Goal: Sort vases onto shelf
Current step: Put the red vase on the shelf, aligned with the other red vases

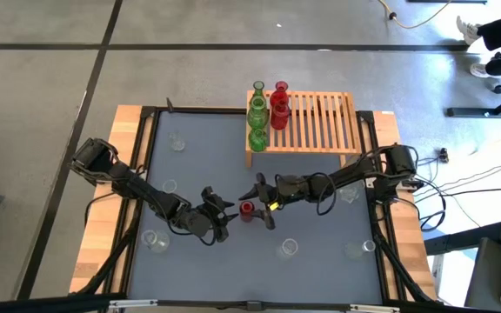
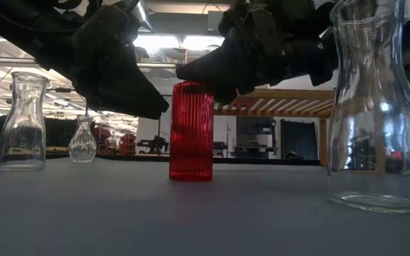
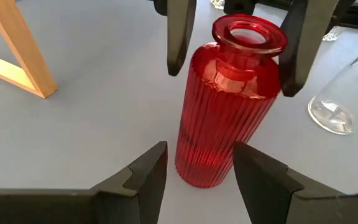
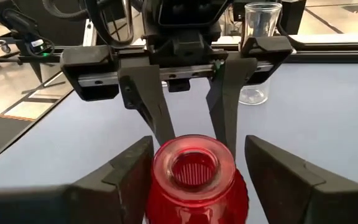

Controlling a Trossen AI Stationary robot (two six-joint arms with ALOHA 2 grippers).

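Reaching in from both sides, my two arms meet low over the middle of the gray table (image 1: 320, 252). My right gripper (image 1: 262, 202) has its fingers spread on each side of the red vase's neck, not squeezing it. My left gripper (image 1: 222, 216) sits just beside the vase on the left, fingers parted and pointing at its upper half; I cannot tell if they touch the glass. The red vase (image 1: 247, 210) stands upright on the table. It is see-through glass with thin ribs and a round open mouth. The shelf (image 1: 320, 122) of pale wood slats stands at the far side, with green vases (image 1: 257, 117) and red vases (image 1: 279, 106) on its left end. Clear vases (image 1: 287, 249) stand around the table.
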